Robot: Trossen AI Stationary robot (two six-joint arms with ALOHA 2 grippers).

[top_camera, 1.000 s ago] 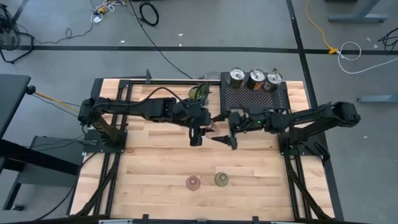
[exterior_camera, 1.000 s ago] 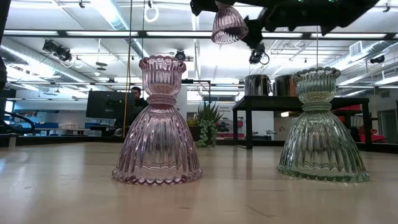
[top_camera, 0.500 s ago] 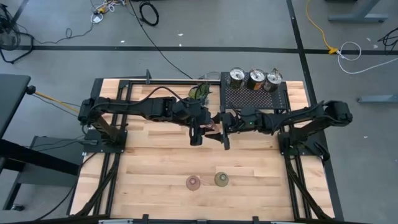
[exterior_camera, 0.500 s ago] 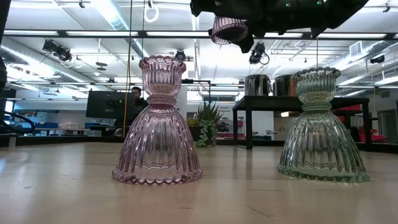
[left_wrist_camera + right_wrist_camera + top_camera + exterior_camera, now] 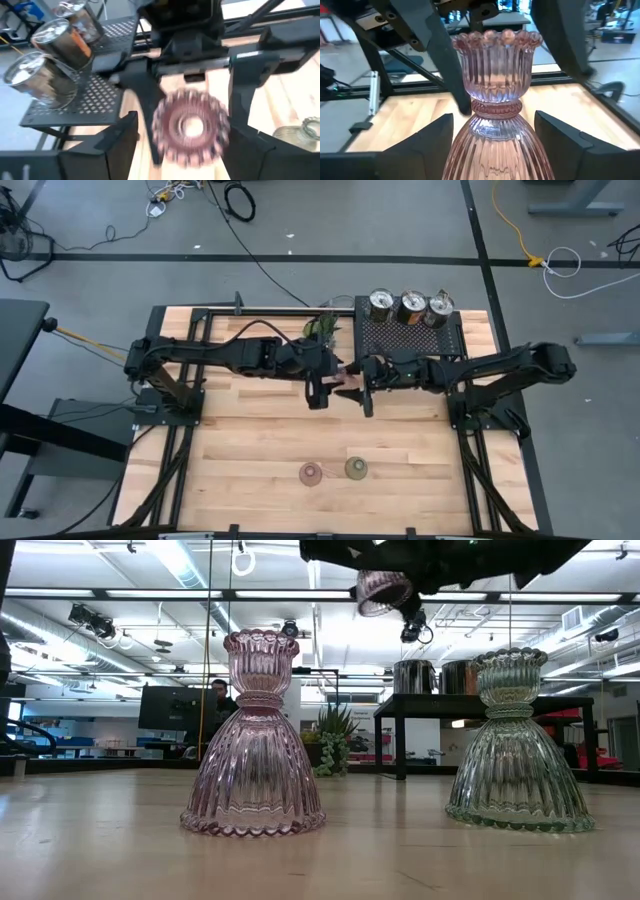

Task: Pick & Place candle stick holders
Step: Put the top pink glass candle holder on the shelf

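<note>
A pink glass holder (image 5: 347,381) is in the air between my two grippers, over the table's middle. It lies about level, cup end toward the left arm. My right gripper (image 5: 365,394) is shut on it. My left gripper (image 5: 320,392) is open, its fingers (image 5: 447,47) standing on either side of the cup end (image 5: 496,55). A second pink holder (image 5: 311,472) and an olive-green one (image 5: 356,469) stand on their wide bases near the table's front. Three metal cans (image 5: 411,306) stand on the black rack. My right gripper pinches the pink holder's bell-shaped base (image 5: 467,150) between its two fingers, one on each side. The fingers come level from the table's right and lie along the holder. The holder is lifted clear, high above the table, its cup end pointing away from the gripper.
The black mesh rack (image 5: 410,340) stands at the far right and a small potted plant (image 5: 320,328) at the far middle. Bare wood lies between the arms and the two standing glass holders. A person shows far off in the room (image 5: 221,695).
My right gripper has come in toward the left gripper and then drawn a little back toward the table's right. The pink holder, which hung with its wide end down, has tipped toward level and gone toward the right.
</note>
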